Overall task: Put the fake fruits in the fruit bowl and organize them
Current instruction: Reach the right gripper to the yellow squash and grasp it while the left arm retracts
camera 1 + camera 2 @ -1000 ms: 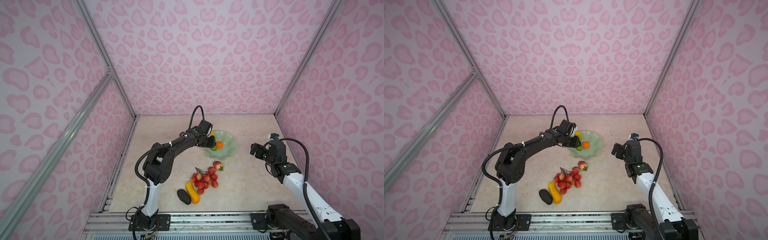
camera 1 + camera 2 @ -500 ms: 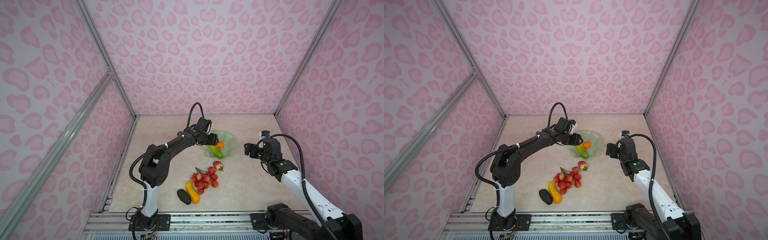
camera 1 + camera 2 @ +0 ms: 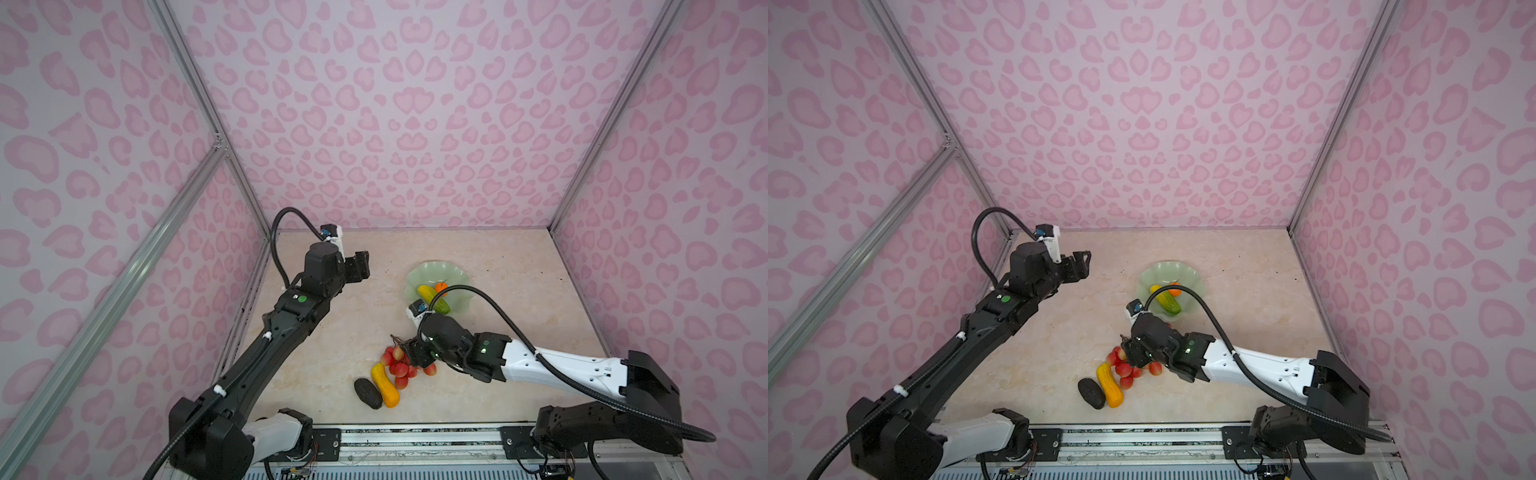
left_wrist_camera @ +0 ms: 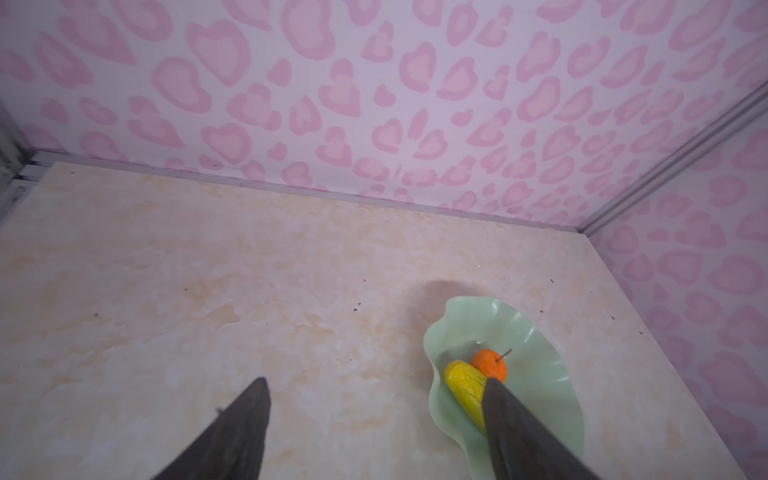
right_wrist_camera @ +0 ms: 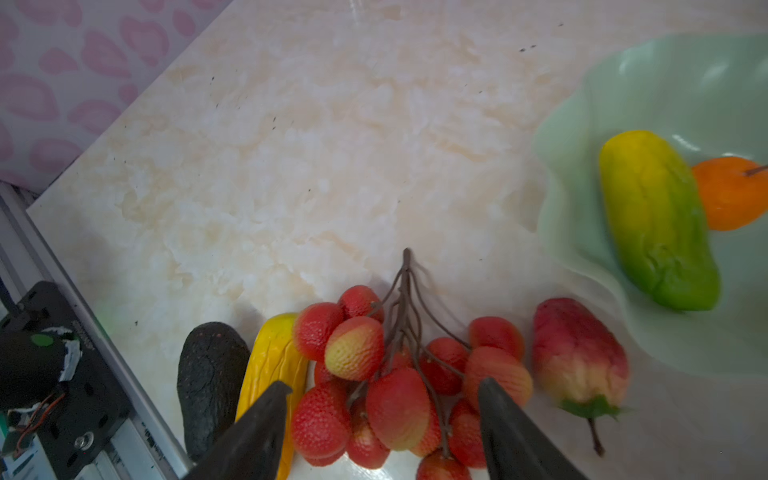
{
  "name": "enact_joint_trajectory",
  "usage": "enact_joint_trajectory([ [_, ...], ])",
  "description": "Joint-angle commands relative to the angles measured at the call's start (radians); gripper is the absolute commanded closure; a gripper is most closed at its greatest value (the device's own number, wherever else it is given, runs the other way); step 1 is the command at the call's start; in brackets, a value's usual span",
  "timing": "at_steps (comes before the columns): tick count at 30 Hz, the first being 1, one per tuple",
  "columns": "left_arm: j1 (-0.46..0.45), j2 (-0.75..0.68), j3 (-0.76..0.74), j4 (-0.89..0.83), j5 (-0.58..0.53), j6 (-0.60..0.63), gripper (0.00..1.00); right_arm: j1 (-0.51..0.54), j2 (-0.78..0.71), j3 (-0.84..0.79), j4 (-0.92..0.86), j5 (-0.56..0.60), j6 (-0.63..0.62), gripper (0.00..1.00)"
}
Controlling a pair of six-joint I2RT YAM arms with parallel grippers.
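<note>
"While my left gripper [image 3: 360, 266] hangs above the cream marble-patterned tabletop [image 3: 332, 328], left of centre in both top views, its two dark fingers [image 4: 232, 428] are spread wide with nothing between them."

"And your right one?"

"My right gripper [image 5: 382, 382] is in the lower middle of the frame, still well above the red berry cluster on its brown stem [image 3: 398, 366]. Those fingers stand apart, not yet down around the berries. They do not press the berries yet."

"Where is the bowl?"

"The pale mint-green glossy bowl with the wavy rim [image 3: 419, 271] sits right of centre, higher in the frame than my right wrist. Inside it lie the green-yellow oblong fruit [image 5: 656, 224] and the small orange [image 5: 725, 195], side by side and touching as far as I can see."

"What lies outside it?"

"The red strawberry with green leaves [image 3: 430, 369] lies just right of the cluster. The yellow-orange oblong [image 3: 385, 385] lies at the cluster's lower left, against the berries, and the dark bumpy avocado-like oval [image 3: 368, 394] lies along its left side. All four rest on the tabletop, well apart from my left fingers."
</note>
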Motion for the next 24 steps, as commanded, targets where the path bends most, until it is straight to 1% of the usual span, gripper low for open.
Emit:
enact_joint_trajectory([
  [1, 0.079, -0.113, -0.142, 0.081, -0.131, -0.059, 0.14, 0.055, 0.121, 0.065, -0.057, -0.051, 0.017, 0.37],
  [4, 0.166, -0.183, -0.239, 0.053, -0.136, -0.104, 0.13, 0.089, 0.207, 0.109, -0.072, -0.104, -0.008, 0.39],
  [6, 0.227, -0.228, -0.292, 0.042, -0.116, -0.144, 0.13, 0.091, 0.26, 0.139, -0.093, -0.145, -0.024, 0.42],
  [10, 0.289, -0.305, -0.368, 0.051, -0.091, -0.174, 0.12, 0.098, 0.331, 0.18, -0.118, -0.204, -0.04, 0.41],
  [14, 0.313, -0.344, -0.383, 0.037, -0.094, -0.163, 0.11, 0.102, 0.39, 0.209, -0.133, -0.237, -0.032, 0.4],
  [20, 0.319, -0.346, -0.376, 0.027, -0.081, -0.153, 0.11, 0.102, 0.462, 0.269, -0.167, -0.257, -0.045, 0.37],
  [22, 0.322, -0.343, -0.374, 0.028, -0.077, -0.153, 0.11, 0.103, 0.45, 0.274, -0.174, -0.225, -0.039, 0.38],
  [24, 0.322, -0.34, -0.372, 0.027, -0.069, -0.153, 0.11, 0.104, 0.401, 0.252, -0.156, -0.186, -0.033, 0.39],
])
